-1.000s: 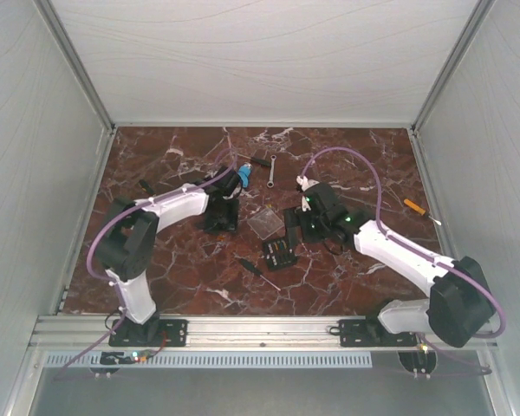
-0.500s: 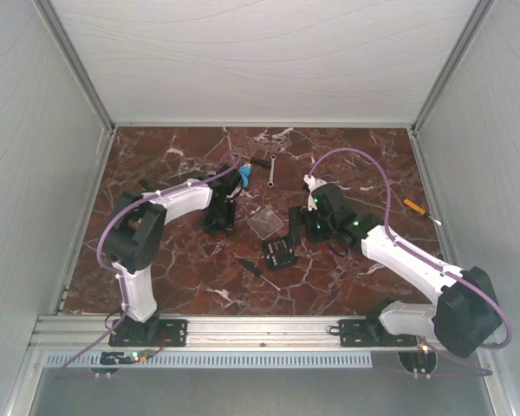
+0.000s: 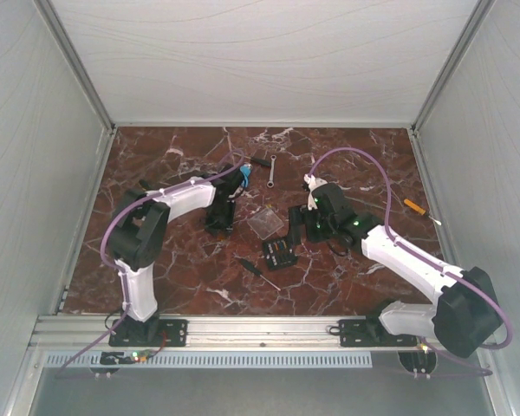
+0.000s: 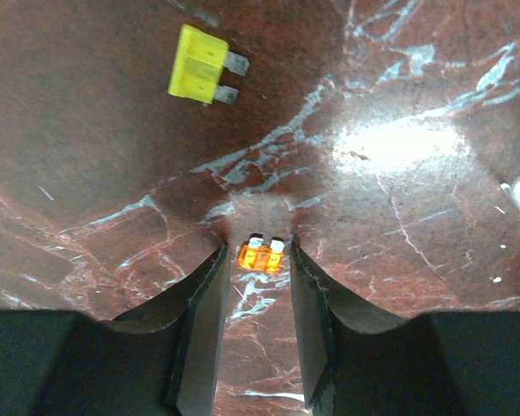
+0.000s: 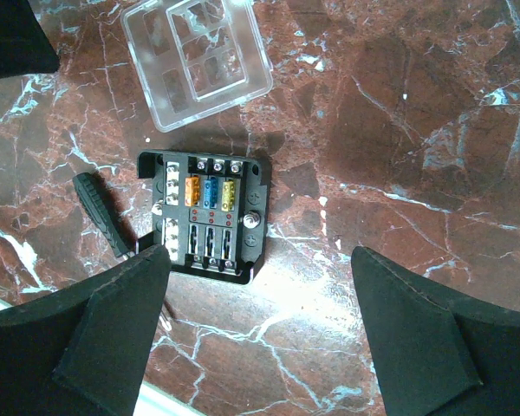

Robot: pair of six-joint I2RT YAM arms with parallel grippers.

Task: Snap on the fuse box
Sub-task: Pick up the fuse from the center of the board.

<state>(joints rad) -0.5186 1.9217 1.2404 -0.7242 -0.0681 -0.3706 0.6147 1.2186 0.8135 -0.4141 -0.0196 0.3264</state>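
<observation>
Right hand point(image 5: 260, 253) spread above fuse box point(image 5: 204, 212)

lid point(image 5: 196, 61) lies just behind the fuse box point(image 5: 206, 217).

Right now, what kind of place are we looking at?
Likely an enclosed robot workbench: white panel walls around a marble-patterned tabletop, holding a fuse box, its clear lid and a loose yellow fuse.

Fuse box point(image 5: 206, 212), black and square, lying flat on the red marble table point(image 5: 399, 130); orange, blue and yellow fuses fill its upper row. The clear lid point(image 5: 197, 56) lies separate, just beyond it. A black screwdriver handle point(image 5: 100, 221) lies beside the box's left edge. The right gripper point(image 5: 258, 260) has its fingers point(image 5: 113, 338) spread wide.
</observation>
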